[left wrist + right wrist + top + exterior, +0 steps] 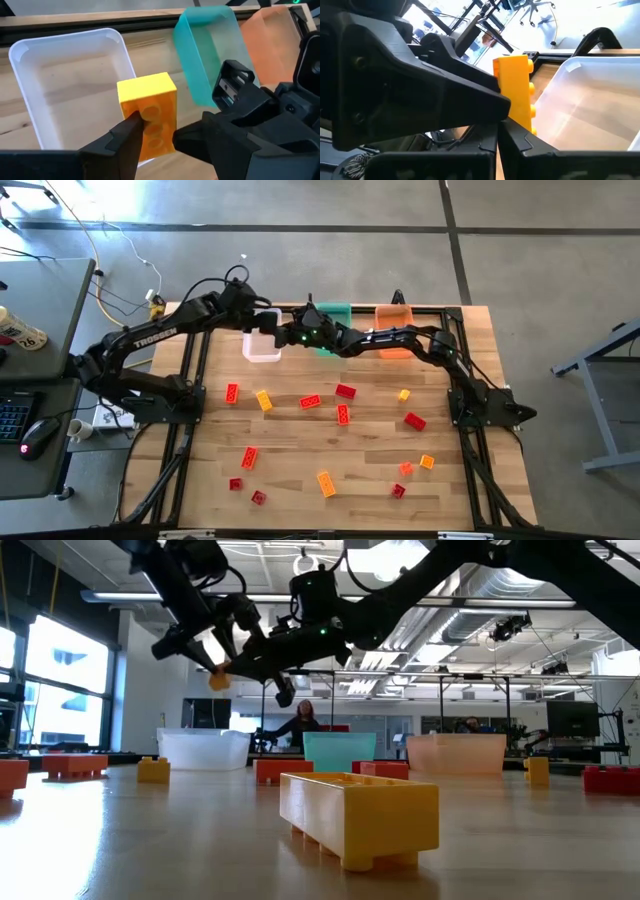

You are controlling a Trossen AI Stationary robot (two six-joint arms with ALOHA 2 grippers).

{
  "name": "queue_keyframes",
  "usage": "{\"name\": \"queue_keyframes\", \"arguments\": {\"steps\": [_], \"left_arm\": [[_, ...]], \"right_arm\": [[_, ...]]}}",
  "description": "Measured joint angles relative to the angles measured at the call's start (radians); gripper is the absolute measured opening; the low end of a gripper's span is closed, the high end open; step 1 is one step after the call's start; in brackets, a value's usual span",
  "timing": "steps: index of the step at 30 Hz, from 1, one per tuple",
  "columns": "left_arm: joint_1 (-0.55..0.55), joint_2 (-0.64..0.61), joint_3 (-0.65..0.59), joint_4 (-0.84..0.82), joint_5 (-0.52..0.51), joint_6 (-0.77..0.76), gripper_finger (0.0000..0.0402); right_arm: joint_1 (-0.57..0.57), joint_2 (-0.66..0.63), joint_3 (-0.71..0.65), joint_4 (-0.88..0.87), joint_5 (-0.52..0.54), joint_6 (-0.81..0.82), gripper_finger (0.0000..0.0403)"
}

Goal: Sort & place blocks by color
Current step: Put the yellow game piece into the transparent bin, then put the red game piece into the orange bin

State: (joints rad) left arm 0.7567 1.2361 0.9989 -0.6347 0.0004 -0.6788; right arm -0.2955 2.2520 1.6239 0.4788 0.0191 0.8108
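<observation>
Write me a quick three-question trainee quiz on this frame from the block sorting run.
1. True or false: the right gripper is parked far from the left gripper.
2. What does the left gripper hold over the clear bin? A: a yellow block. B: a red block. C: nothing.
3. Fill in: the loose blocks on the table are red, orange and ____.
Key: 1 false; 2 A; 3 yellow.

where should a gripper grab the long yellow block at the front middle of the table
Across its two long flat sides, at mid-length, coming straight down. The yellow block lies flat and diagonal with nothing touching it, so turn the wrist to match its angle.
</observation>
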Motion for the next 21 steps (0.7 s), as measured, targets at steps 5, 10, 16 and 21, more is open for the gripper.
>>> {"name": "queue_keyframes", "arguments": {"steps": [5, 10, 16, 21], "left_arm": [[0.000, -0.036, 0.000, -0.016, 0.047, -0.017, 0.0188], [-0.008, -0.074, 0.000, -0.014, 0.063, -0.025, 0.0188], [-0.012, -0.097, 0.000, -0.043, -0.057, 0.018, 0.0188], [-0.013, -0.097, 0.000, -0.043, -0.070, 0.118, 0.0188]], "right_arm": [[-0.006, 0.000, 0.000, -0.045, 0.040, 0.028, 0.0000], [-0.010, 0.002, -0.002, -0.037, 0.029, 0.027, 0.0000], [-0.010, 0.002, -0.002, -0.035, -0.058, 0.019, 0.0000], [-0.016, 0.002, -0.002, -0.034, -0.186, 0.008, 0.0000]]}}
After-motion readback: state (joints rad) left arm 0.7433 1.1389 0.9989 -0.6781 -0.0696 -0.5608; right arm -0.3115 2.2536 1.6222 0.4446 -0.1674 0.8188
